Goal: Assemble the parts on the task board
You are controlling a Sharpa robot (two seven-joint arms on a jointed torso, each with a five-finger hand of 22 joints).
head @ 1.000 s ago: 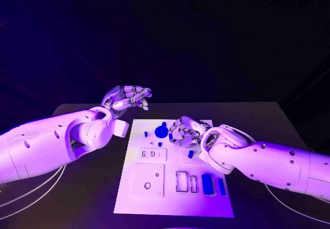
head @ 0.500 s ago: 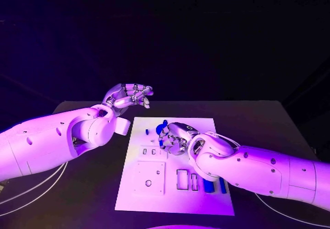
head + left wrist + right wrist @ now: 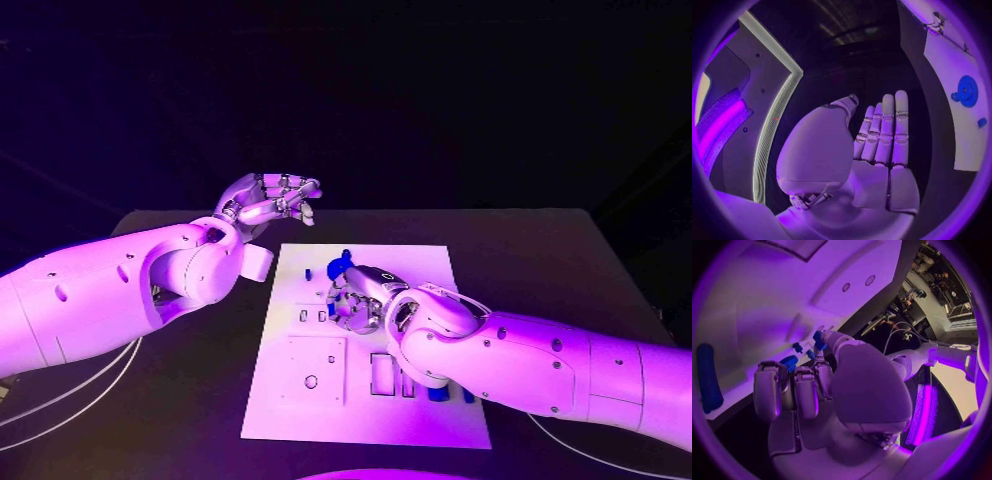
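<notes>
Head view: the white task board (image 3: 289, 420) lies in the middle of the black table (image 3: 548, 250). The right hand (image 3: 361, 297) is low over the board's middle, fingers curled downward among the small blue parts. A round blue gear-like part (image 3: 338, 268) sits on the board just beyond that hand, toward the far edge. Near the right forearm, a slim blue part (image 3: 467, 395) peeks out on the board's near right side, next to the rectangular slots (image 3: 382, 377).

In the right wrist view the right hand's fingers (image 3: 770, 390) bend toward the board, with a small blue part (image 3: 789, 362) right at the fingertips; whether it is actually gripped cannot be told. A long blue bar (image 3: 707, 375) lies apart on the board.

The left hand (image 3: 268, 203) is raised off the board, beyond its far left corner. In the left wrist view its fingers (image 3: 886, 132) are straight and close together, holding nothing, with the board's edge and the blue gear (image 3: 965, 91) off to one side.
</notes>
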